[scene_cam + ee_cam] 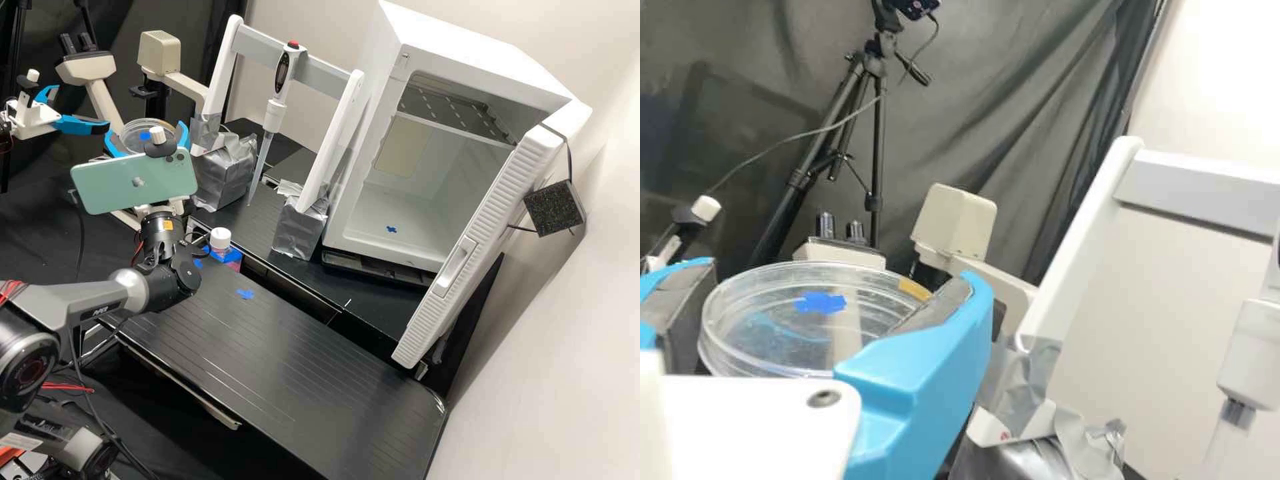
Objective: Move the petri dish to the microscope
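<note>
The gripper (145, 133) is closed in on the petri dish (775, 325), clamping it by opposite sides of its rim, with a grey pad (930, 308) along one side. The dish is up in the air, close to level, in front of the microscope (85, 69); whether it is directly over the stage I cannot tell. It is round and clear, with a blue mark (821, 302) on top and a small yellowish patch near the rim (what it contains, if anything, is too hard to make out).

A bottle (221, 238) with a white cap stands beyond the near black board (267, 353), something pink showing low down and blue tape about it. The big white incubator (373, 233) has its door (477, 247) open; inside are a perforated metal shelf (460, 110) near the top and a blue mark (391, 229) on the floor. Between incubator and microscope, a pipette (275, 110) hangs upright from a white stand (330, 140), its feet wrapped in silvery tape (rather roughly, by the look of it). A pale green phone (123, 183) is mounted by the gripper.
</note>
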{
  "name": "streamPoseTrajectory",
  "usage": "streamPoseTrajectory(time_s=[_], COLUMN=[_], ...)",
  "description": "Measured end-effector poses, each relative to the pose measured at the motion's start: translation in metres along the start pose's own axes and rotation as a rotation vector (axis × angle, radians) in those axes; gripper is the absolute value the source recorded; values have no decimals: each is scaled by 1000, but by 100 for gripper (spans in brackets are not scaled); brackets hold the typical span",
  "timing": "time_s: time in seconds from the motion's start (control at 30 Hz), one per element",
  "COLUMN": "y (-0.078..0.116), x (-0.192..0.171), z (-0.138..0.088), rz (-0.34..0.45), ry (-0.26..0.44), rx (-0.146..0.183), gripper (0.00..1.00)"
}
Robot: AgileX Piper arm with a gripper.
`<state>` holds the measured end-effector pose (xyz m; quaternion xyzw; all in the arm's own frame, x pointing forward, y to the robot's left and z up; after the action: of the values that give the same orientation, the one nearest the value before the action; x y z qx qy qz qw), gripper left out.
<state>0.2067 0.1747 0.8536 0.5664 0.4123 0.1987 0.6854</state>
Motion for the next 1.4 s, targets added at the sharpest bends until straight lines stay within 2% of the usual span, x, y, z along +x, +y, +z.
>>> streamPoseTrajectory(time_s=[0.13,0.33,0.47,0.53,0.77,0.9,1.03,1.13,1.2,1.4], y=[1,-2,-6,-10,-37,-54,-61,-66,-68,-81], x=[7,31,49,63,107,127,144,159,167,191], z=[0,-6,-8,-9,2,15,24,33,38,47], rz=[-16,-62,-88,-99,-198,-263,-274,-267,-268,-302], ry=[-11,22,13,12,-65,-131,-176,-219,-239,-282], rx=[-3,8,37,68,138,149,169,200,208,198], gripper=[0,0,0,0,0,0,0,0,0,0])
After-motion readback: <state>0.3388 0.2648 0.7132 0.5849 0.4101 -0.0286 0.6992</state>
